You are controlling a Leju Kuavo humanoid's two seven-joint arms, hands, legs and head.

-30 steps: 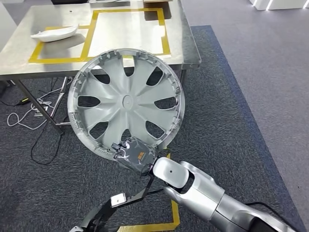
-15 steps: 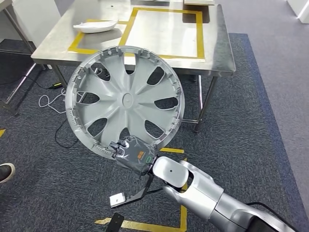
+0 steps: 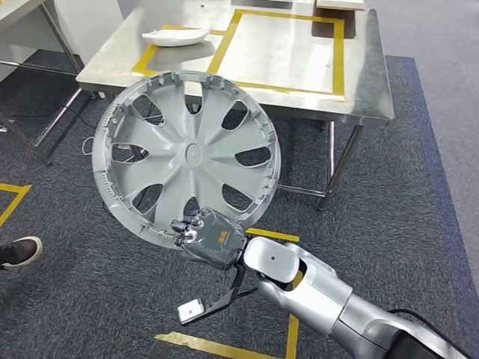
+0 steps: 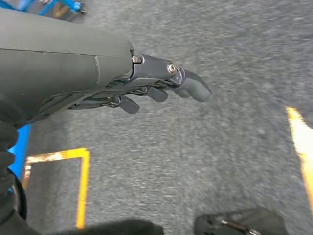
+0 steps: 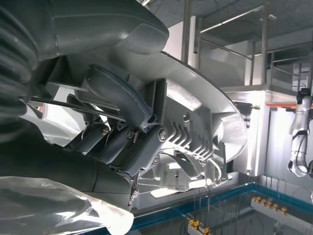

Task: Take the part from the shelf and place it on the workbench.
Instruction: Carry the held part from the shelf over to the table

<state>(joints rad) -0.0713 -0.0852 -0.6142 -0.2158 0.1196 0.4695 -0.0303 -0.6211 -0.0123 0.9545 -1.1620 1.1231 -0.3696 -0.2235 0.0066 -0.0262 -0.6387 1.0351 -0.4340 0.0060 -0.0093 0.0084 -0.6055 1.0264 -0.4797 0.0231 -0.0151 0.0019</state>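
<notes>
Over the last second our view has swung: the steel surface (image 3: 361, 90) now sits farther right and squarer ahead, so we judge we are turning to face it for the placing. Our right hand (image 3: 209, 238) still grips the wheel cover (image 3: 186, 153) by its lower rim, held above the carpet, short of the surface. Our left hand (image 4: 147, 88) hangs empty, fingers loosely spread. A white part (image 3: 175, 35) lies beside the yellow-taped square (image 3: 339, 56); a shoe (image 3: 19, 250) shows at the carpet's edge.
</notes>
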